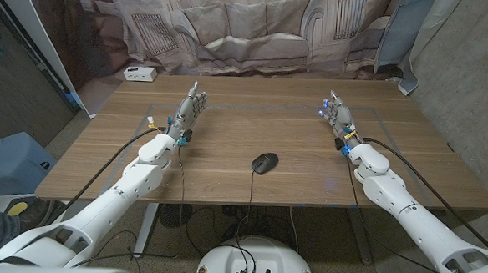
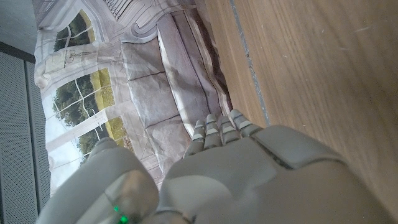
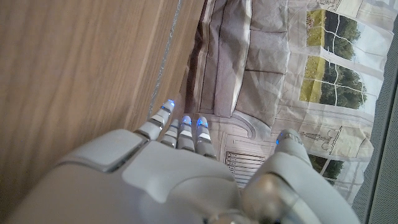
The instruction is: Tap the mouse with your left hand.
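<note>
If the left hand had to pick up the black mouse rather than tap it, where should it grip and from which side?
Probably across the mouse's two long sides, coming down from above. It lies flat, apart from both hands, with a low domed back that offers little else to hold. Its cable runs off the near end toward the table edge, so that end is best avoided. The left hand would come in from the mouse's left.

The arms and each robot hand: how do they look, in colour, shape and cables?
Both arms are white, with rounded shells. The left robot hand and the right robot hand are grey with segmented fingers. Black cables run along each arm. Blue lights glow on the right fingertips, and a green light shows at the left wrist.
</note>
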Motion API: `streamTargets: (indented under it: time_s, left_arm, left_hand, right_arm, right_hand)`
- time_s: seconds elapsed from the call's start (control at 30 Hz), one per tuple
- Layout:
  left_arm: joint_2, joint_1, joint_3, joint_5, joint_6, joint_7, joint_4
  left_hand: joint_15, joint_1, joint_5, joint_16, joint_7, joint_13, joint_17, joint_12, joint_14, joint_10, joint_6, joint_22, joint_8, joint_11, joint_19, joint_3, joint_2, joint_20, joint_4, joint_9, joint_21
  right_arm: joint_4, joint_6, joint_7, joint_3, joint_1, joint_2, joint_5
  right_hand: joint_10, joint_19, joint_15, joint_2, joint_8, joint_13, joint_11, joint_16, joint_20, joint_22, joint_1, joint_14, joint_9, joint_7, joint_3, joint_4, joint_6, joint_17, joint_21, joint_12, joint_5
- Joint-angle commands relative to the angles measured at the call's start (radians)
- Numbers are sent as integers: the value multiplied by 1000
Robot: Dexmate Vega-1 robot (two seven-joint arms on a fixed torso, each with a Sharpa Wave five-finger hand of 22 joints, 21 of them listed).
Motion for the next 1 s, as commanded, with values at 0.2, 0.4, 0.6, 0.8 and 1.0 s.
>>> streamTargets:
  time_s: [0.2,0.4,0.6,0.8,1.0]
  left_arm:
    - [-7,31,-6,31,-126,-19,6]
    - [0,46,-6,51,-169,-24,-1]
    - [8,55,-10,60,-186,-23,-10]
    - [2,70,-12,91,-234,1,-13]
    - [17,103,-11,137,-275,22,-50]
  left_hand:
    - [-1,13,3,13,2,-9,2,18,34,40,39,5,16,0,14,0,1,4,1,4,-2]
    - [-5,20,1,20,2,-21,1,26,68,64,71,5,23,-5,51,-1,3,4,-6,4,0]
    - [-6,24,0,22,1,-27,1,30,82,79,83,5,24,-3,66,-1,4,-2,-9,4,-1]
    - [-6,28,-1,26,-3,-34,0,36,107,100,105,5,27,-7,85,-1,5,2,-14,4,-3]
    - [-6,32,-3,28,-1,-40,0,41,128,120,117,5,27,-9,111,-3,3,6,-18,4,-2]
  right_arm:
    - [-71,-8,-67,3,-51,-27,-39]
    - [-93,17,-91,11,-72,-31,-57]
    - [-111,10,-87,16,-79,-43,-54]
    - [-121,12,-72,19,-81,-58,-55]
    - [-115,16,-39,29,-88,-70,-32]
  right_hand:
    - [3,13,7,3,7,5,9,6,0,5,13,3,2,-2,9,-3,8,3,2,5,7]
    - [6,16,3,3,8,4,6,5,-3,5,14,5,2,0,9,-5,12,2,0,4,6]
    - [10,21,0,3,9,4,5,5,-8,4,15,7,2,-1,9,-6,16,1,-1,4,5]
    - [12,23,0,3,9,4,9,4,-9,4,16,7,2,1,8,-7,15,0,-3,4,4]
    - [14,21,2,3,9,4,9,2,-7,5,16,6,2,3,8,-7,18,-1,-6,4,3]
